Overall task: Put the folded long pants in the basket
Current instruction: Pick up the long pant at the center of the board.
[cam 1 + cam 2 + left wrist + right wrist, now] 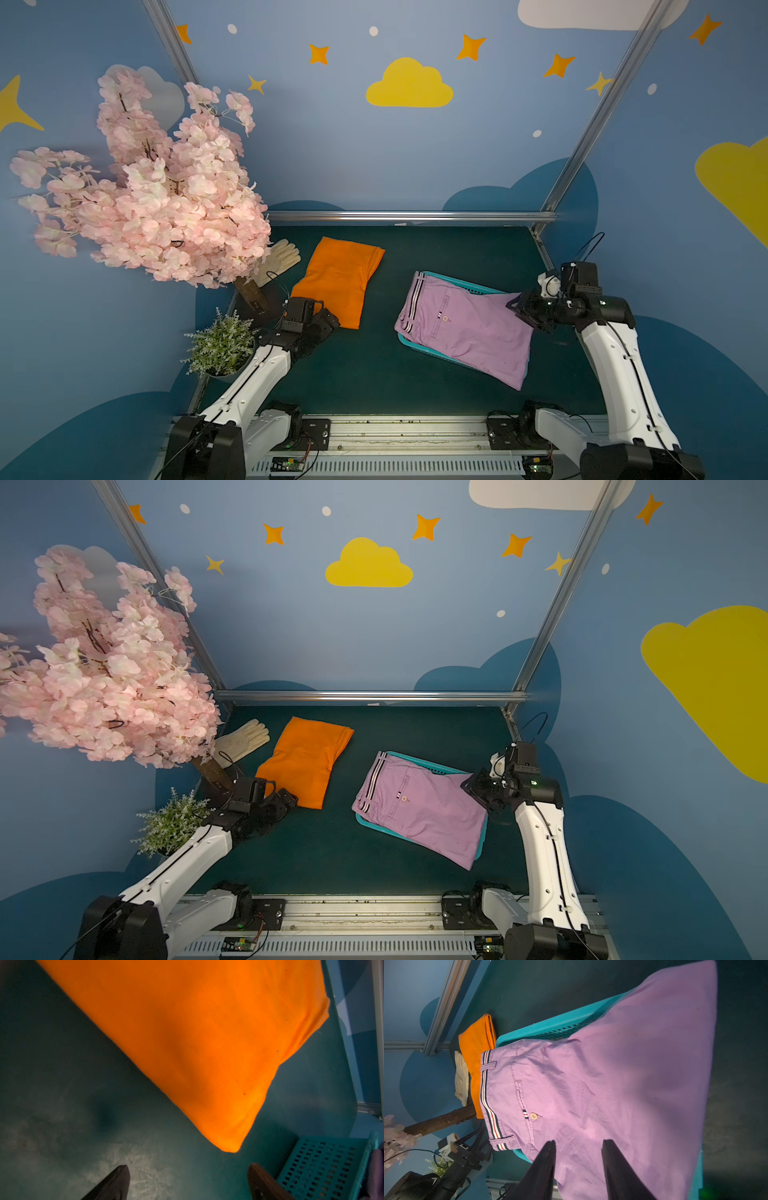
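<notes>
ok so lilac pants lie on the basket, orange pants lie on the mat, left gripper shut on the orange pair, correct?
Not quite. The left gripper is open, not shut on the orange pants: the left wrist view shows its jaws wide apart over bare mat, the orange corner just ahead. The lilac pants do lie on the basket, the orange pair on the mat.

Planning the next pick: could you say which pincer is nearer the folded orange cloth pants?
Left. The left pincer is at the orange cloth pants' near corner; the right pincer is by the lilac pants.
</notes>
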### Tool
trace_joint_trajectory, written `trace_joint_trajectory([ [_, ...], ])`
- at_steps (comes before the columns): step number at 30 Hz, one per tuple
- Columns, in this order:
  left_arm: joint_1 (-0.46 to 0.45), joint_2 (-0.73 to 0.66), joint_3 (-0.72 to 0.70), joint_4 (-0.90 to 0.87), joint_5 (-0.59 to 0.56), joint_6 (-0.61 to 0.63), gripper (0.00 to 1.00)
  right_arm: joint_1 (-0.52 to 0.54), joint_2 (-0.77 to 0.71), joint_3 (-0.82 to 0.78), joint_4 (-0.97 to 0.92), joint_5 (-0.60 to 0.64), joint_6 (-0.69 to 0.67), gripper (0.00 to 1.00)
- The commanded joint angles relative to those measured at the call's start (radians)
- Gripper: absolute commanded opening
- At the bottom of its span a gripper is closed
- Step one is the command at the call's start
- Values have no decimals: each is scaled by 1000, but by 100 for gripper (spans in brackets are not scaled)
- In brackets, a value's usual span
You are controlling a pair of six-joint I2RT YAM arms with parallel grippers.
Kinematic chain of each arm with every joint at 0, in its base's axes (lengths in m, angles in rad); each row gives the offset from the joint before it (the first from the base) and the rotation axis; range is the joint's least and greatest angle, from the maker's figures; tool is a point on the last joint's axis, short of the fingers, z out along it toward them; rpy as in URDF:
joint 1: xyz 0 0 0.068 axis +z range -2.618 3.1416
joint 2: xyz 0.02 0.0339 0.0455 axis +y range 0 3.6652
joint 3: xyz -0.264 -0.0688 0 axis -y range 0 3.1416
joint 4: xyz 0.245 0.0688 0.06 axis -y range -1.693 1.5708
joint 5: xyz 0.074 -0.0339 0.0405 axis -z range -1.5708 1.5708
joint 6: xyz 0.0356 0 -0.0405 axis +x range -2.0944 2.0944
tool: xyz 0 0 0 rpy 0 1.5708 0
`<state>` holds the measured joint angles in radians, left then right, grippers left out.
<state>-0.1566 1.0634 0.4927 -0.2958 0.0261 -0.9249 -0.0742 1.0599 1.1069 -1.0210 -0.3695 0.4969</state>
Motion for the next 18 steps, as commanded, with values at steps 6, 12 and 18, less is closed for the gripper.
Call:
trace_joint_trajectory([
  [6,73,168,-21,194,-21,-21,92,20,0,-37,36,-7,-26,42],
  [12,82,264,-44,383,10,-28,85,25,12,-46,40,-20,-26,42],
  [18,96,392,-16,517,81,-30,74,33,23,-35,38,-28,-25,42],
])
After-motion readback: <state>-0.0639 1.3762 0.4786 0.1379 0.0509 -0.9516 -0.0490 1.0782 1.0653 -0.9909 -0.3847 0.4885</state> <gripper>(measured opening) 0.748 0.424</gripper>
